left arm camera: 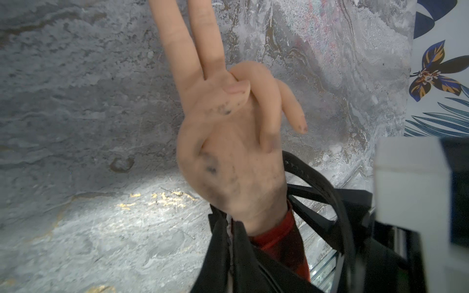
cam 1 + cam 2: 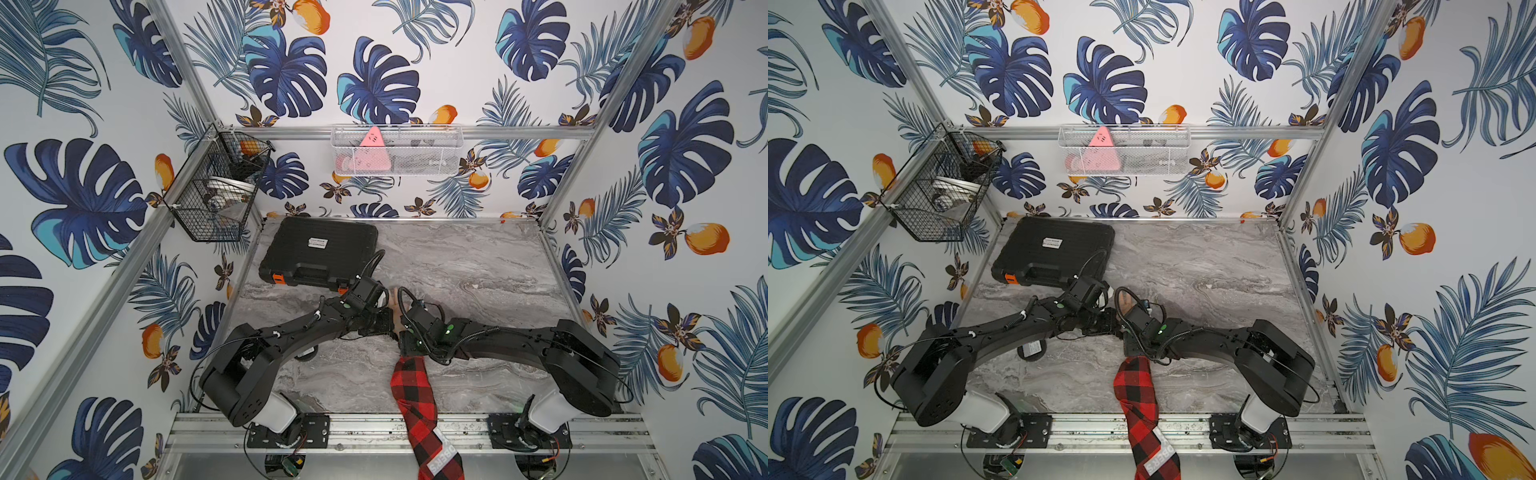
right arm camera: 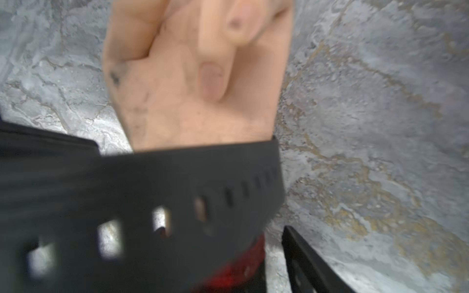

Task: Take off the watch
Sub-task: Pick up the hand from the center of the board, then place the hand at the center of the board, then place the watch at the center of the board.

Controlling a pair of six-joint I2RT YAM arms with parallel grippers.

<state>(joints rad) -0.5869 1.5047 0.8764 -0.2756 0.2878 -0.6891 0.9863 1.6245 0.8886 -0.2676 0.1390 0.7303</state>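
The left claw (image 1: pixel 229 236) was pressed fully shut against the wrist of the mannequin hand (image 1: pixel 228 152), its two fingers lying together. What, if anything, was pinched between them could not be made out. The right claw (image 3: pixel 190 187) came in from the opposite side with its jaws standing apart, and the watch (image 3: pixel 177 192) lay directly between them. Only its black perforated strap showed, stretched across the claw's mouth and standing off the wrist on that side, while the case and dial were hidden. In both top views the two claws met over the wrist, just beyond the cuff of the red plaid sleeve (image 2: pixel 413 395), and the arms covered the watch there. The strap ringed the wrist, so its loop stood across the forearm's long axis. That axis ran crosswise to the line between the two claws, from the sleeve out to the fingers lying on the marble tabletop (image 2: pixel 478 270). Judged from this, the right claw was the better placed, since it straddled the band. The coming move would turn on closing on the band and drawing it along that axis over the wider palm, where the loop might snag on the curled fingers.
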